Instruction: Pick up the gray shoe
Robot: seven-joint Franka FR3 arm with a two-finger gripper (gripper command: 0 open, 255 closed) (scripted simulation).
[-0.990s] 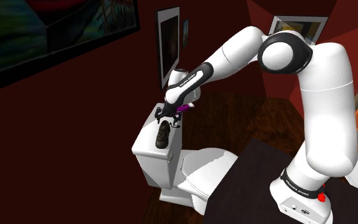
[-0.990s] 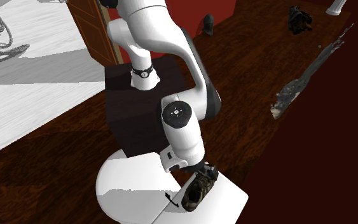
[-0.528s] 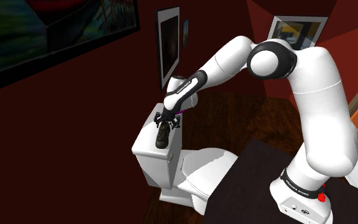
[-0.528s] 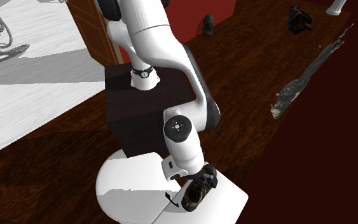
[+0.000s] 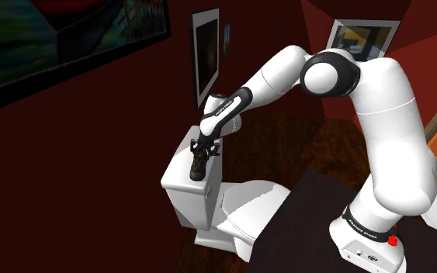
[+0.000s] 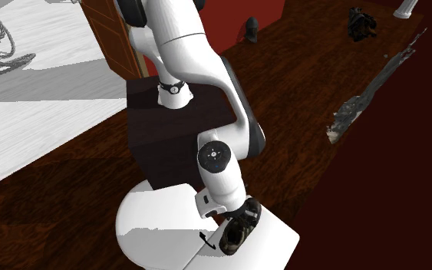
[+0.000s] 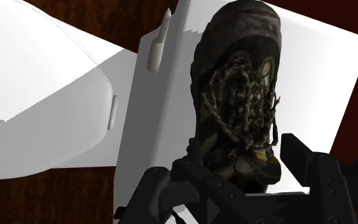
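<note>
— Since a second ago we log the forearm as having come down; the gripper [image 5: 201,147] now sits directly on top of the shoe [image 5: 199,165]. Over the last half second we see barely any change.

— Agreed. Where do we place the shoe?

— On the white toilet tank lid [image 5: 176,177], lying flat, toe away from the gripper. It reads dark grey-brown with pale laces. The wrist view adds what the other two hide: the black fingers [image 7: 301,159] stand spread, one on each side of the shoe's heel end, close beside it. We see no clear clasp.

— And the second exterior view?

— From above, we note the arm's white wrist covering the gripper and the shoe's toe poking out past it. We also see the closed toilet seat [image 6: 156,222] just beside the tank, and the dark box stand [image 6: 168,142] near it.

— Surroundings?

— Dark wood floor [image 6: 298,77], deep red wall [image 5: 92,163] with a framed picture [image 5: 206,50] and a large painting [image 5: 53,39]. A pale white floor [image 6: 45,115] lies beyond the doorway.
</note>
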